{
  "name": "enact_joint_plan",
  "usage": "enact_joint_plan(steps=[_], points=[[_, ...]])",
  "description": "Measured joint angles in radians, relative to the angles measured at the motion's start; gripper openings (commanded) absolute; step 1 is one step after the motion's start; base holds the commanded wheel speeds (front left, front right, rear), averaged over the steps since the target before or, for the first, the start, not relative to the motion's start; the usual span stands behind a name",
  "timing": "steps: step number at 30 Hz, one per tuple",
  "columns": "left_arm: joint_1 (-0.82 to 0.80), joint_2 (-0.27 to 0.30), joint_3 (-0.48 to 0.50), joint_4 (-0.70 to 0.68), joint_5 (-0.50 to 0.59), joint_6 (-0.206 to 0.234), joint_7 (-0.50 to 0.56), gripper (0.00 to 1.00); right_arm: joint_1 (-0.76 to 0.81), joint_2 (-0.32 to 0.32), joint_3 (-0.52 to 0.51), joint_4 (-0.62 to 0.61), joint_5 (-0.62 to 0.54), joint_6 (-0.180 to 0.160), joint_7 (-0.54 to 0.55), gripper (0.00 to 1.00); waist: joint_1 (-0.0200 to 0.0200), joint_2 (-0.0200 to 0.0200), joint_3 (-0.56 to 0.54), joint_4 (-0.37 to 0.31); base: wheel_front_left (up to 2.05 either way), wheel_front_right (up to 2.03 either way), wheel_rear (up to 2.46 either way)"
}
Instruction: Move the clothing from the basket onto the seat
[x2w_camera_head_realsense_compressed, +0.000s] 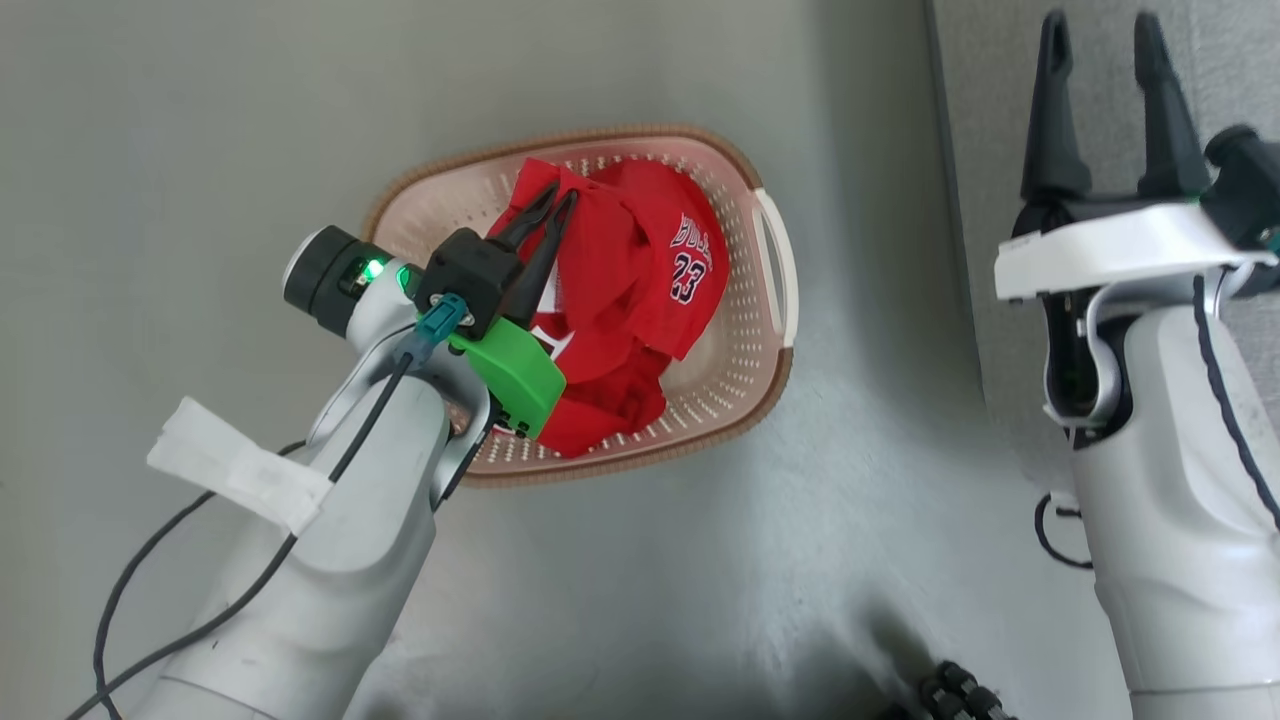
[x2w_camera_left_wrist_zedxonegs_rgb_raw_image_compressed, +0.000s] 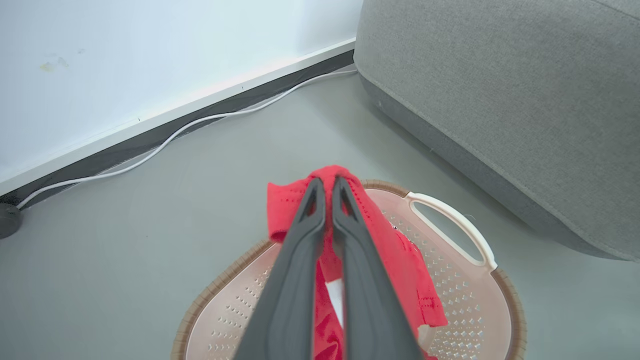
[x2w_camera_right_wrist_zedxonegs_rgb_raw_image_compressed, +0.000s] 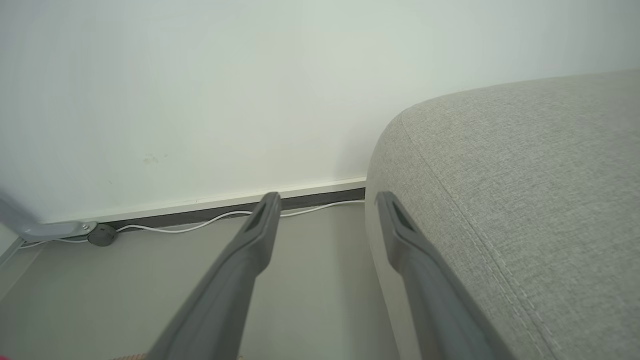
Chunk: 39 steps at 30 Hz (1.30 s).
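1. Head view: your left gripper (x2w_camera_head_realsense_compressed: 560, 195) is pinched shut on a fold of the clothing (x2w_camera_head_realsense_compressed: 640, 300), one red heap in the one basket (x2w_camera_head_realsense_compressed: 775, 385). The one seat (x2w_camera_head_realsense_compressed: 985, 150) lies right of the basket. The right gripper (x2w_camera_head_realsense_compressed: 1098, 40), spread wide and empty, is nearer it.
2. Left wrist view: the gripped fold stands above the basket, with the seat far right.
3. Right wrist view: parted fingers hold nothing, and the seat is at right.
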Motion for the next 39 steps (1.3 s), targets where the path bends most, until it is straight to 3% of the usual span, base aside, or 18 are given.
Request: enact_joint_plan(steps=[22,39], points=[[0.105,0.002,0.047,-0.042,-0.042,0.006,0.000,0.00,0.178,0.003,-0.012,0.102,-0.005,0.031,0.000,1.00,0.0000,0.0000,-0.297,0.050,0.00,0.00,0.00],[0.210,0.016,0.070,-0.021,-0.086,0.015,0.000,0.00,0.321,0.008,0.035,0.165,-0.010,0.058,0.000,1.00,0.0000,0.0000,-0.540,0.081,0.00,0.00,0.00]])
